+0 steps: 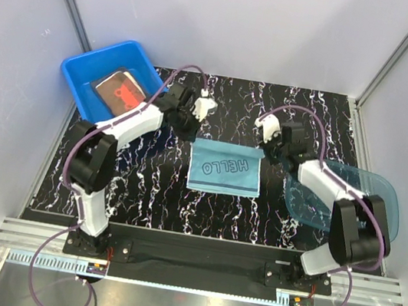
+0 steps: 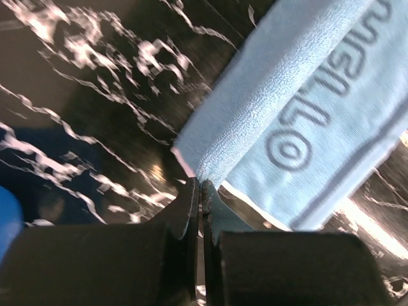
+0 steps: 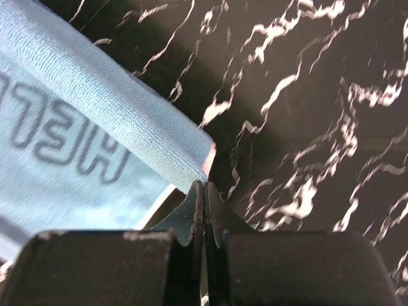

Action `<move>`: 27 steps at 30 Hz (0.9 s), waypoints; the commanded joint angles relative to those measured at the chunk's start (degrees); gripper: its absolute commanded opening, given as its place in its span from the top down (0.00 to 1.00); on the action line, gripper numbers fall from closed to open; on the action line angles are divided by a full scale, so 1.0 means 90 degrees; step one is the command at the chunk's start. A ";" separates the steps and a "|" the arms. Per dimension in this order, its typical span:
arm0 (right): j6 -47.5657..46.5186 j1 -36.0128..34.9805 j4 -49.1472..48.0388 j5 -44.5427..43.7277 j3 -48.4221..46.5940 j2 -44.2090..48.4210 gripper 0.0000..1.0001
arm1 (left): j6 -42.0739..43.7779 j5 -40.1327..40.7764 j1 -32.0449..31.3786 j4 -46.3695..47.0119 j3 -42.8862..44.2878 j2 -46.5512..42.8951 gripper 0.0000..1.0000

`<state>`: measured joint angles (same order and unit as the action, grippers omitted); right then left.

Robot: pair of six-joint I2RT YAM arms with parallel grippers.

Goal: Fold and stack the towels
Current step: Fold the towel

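Where it is pinched, the blue towel (image 1: pixel 225 169) seems terry-looped

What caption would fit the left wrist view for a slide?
Left gripper pinches a corner of the light blue towel over the black marbled table.

Top external: fixed high above and behind the arm bases, looking steeply down. It is far enough to take in the whole table (image 1: pixel 145 179), with the bases at 6 o'clock and the back wall at 12.
Left wrist: mounted on the left arm, looking along the left gripper (image 2: pixel 201 186), which fills 6 o'clock. It is very near the tabletop, and the light blue towel (image 2: pixel 306 108) runs from centre to 2 o'clock.
Right wrist: mounted on the right arm, looking along the right gripper (image 3: pixel 205 186) at 6 o'clock. It is equally near, with the towel from centre to 9 o'clock.
Shared: all three views see the towel and the marbled tabletop. Each wrist view covers one far corner of the towel.
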<state>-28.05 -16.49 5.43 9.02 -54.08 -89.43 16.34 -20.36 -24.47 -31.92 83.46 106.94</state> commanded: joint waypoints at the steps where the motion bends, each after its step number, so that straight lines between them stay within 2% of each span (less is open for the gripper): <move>1: 0.0615 -0.0207 -0.0204 -0.0894 0.0383 0.0764 1.00 | -0.0194 0.0230 -0.0103 0.0500 -0.0415 -0.0670 1.00; 7: 0.1377 -0.0384 0.0118 -0.1207 0.0833 0.1390 1.00 | -0.0477 0.0367 -0.0308 0.0656 -0.1225 -0.1324 1.00; 11: 0.1807 -0.0511 0.0275 -0.1041 0.1058 0.1548 1.00 | -0.0711 0.0377 -0.0367 0.0744 -0.1733 -0.1608 1.00; 19: 0.2676 -0.0609 0.0666 -0.0758 0.1263 0.1733 1.00 | -0.1034 0.0486 -0.0553 0.0666 -0.2203 -0.1813 1.00; 27: 0.3048 -0.0765 0.1182 -0.0875 0.1175 0.2192 0.98 | -0.1307 0.0504 -0.0767 0.0656 -0.2496 -0.2096 0.98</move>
<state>-3.27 -22.92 13.89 2.48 -42.68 -72.66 5.98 -17.43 -30.76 -27.20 61.76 91.22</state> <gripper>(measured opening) 0.012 0.025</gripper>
